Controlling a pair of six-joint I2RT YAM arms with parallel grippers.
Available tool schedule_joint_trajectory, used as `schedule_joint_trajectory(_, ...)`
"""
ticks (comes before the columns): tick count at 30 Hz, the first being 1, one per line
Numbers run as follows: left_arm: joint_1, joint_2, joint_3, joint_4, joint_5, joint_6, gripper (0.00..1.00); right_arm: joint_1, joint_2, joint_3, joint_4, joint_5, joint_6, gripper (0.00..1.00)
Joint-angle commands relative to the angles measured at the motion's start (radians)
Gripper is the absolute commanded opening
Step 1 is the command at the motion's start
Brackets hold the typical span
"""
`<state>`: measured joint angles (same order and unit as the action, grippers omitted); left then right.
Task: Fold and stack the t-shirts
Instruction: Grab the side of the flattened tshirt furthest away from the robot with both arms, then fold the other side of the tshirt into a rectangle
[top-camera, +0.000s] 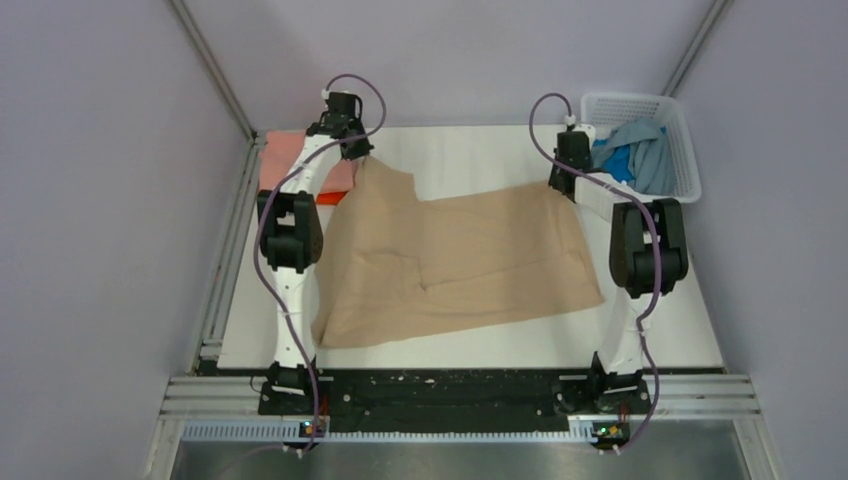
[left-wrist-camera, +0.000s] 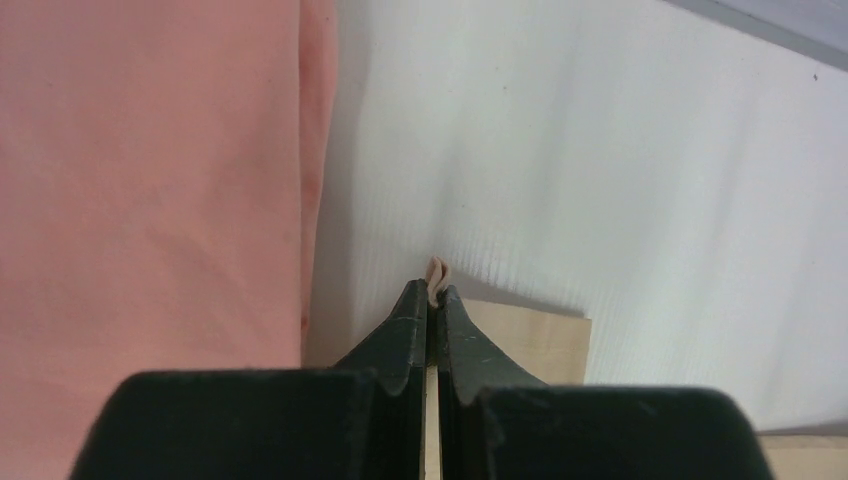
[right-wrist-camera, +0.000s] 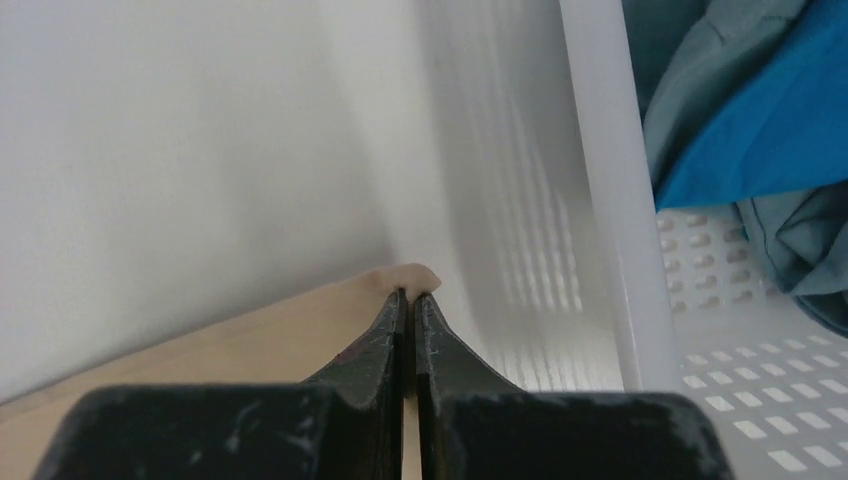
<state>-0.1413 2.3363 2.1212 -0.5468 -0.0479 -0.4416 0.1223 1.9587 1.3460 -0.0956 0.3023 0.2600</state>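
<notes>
A tan t-shirt (top-camera: 460, 260) lies spread across the white table (top-camera: 470, 150), rumpled toward its near left side. My left gripper (top-camera: 366, 152) is shut on its far left corner; a pinch of tan cloth (left-wrist-camera: 437, 275) pokes out between the fingertips. Over at the far right corner my right gripper (top-camera: 562, 180) is shut on the tan edge (right-wrist-camera: 405, 280). A salmon pink t-shirt (left-wrist-camera: 150, 180) lies folded at the far left (top-camera: 290, 155) on an orange one (top-camera: 335, 196). Blue and blue-grey t-shirts (top-camera: 635, 155) fill the basket.
A white lattice basket (top-camera: 680, 130) stands at the far right corner, its wall (right-wrist-camera: 610, 190) just right of my right gripper. Grey walls close in the table on the left, back and right. A metal rail (top-camera: 460, 395) runs along the near edge.
</notes>
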Motion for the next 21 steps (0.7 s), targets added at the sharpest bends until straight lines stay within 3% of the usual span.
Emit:
schedule_joint_trajectory(1,0.002,0.027,0.034,0.056,0.058,0.02,0.0,0.005,0.008,0.055,0.074,0.003,-0.105,0.0)
schedule_joint_trajectory(5,-0.004,-0.021,-0.03,0.073,0.11,0.014,0.0,0.005,-0.039,-0.008,0.139,-0.122,-0.145,0.0)
schedule_joint_trajectory(12,-0.049,-0.241,-0.334,0.167,0.108,0.013,0.0,0.005,-0.206,-0.213,0.26,-0.352,-0.21,0.0)
schedule_joint_trajectory(21,-0.145,-0.522,-0.667,0.197,0.02,0.006,0.0,0.006,-0.441,-0.399,0.217,-0.436,-0.248,0.0)
